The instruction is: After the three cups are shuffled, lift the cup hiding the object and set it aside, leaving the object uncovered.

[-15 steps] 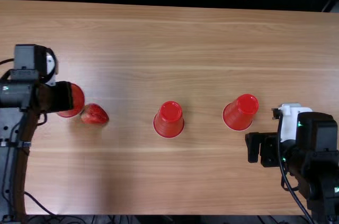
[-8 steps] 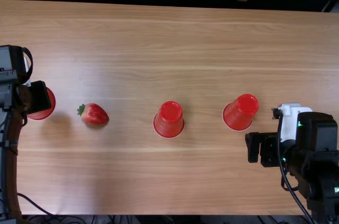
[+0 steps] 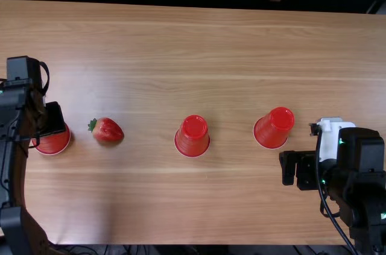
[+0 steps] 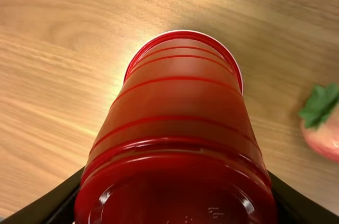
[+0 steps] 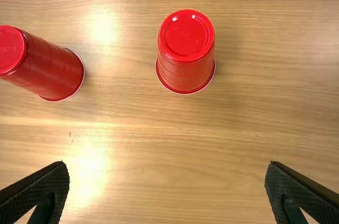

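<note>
A strawberry [image 3: 107,129] lies uncovered on the table at the left; its edge shows as the strawberry [image 4: 324,128] in the left wrist view. Just left of it my left gripper [image 3: 47,123] is shut on an upside-down red cup [image 3: 53,141], whose rim is at the table; up close, the cup [image 4: 177,144] sits between the fingers. Two more red cups stand upside down: the middle cup [image 3: 192,135], also the middle cup [image 5: 26,65], and the right cup [image 3: 273,127], also the right cup [image 5: 186,51]. My right gripper [image 3: 291,169] stands open near the right cup, with nothing between its fingers [image 5: 45,187].
A person stands behind the far edge of the table [image 3: 193,44], hands off it. Bare wood lies between the cups and along the front edge.
The left gripper carried its cup leftward away from the strawberry, then brought it down toward the near side to the table. The right arm has not moved.
</note>
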Available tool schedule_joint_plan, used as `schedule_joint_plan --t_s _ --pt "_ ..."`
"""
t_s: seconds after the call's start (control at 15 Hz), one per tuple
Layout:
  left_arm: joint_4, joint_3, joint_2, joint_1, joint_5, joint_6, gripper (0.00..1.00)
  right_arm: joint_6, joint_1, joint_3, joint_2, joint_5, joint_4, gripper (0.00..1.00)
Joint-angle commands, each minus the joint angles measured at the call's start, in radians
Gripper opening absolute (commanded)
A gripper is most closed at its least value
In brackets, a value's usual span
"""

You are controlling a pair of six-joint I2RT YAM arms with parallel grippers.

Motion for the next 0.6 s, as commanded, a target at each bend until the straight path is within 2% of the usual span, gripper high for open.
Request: schedule_joint_plan --t_s 0.0,0.07,0.13,0.2,0.27,0.33,0.53 --pt "-0.001 -0.016 0.039 0.004 -0.013 -0.003 0.16 0.000 0.009 -0.001 -0.008 -0.010 0.002 1.00" --pt "-0.001 -0.017 0.041 0.004 -0.014 -0.003 0.19 0.000 0.009 -0.001 -0.008 -0.010 0.002 1.00" --pt "-0.001 -0.019 0.042 0.003 -0.014 -0.003 0.29 0.000 0.009 0.000 -0.008 -0.010 0.002 1.00" --pt "-0.001 -0.024 0.042 0.003 -0.013 -0.003 0.49 0.000 0.009 0.000 -0.008 -0.010 0.000 1.00" --pt "-0.001 -0.022 0.042 0.003 -0.009 -0.005 0.83 0.000 0.009 0.000 -0.008 -0.010 0.000 1.00" --pt "-0.001 -0.022 0.042 0.004 -0.011 -0.005 1.00 0.000 0.009 0.000 -0.008 -0.010 0.002 1.00" --pt "-0.018 -0.017 0.027 0.004 -0.009 -0.005 1.00 0.000 0.009 0.000 -0.008 -0.010 0.000 1.00"
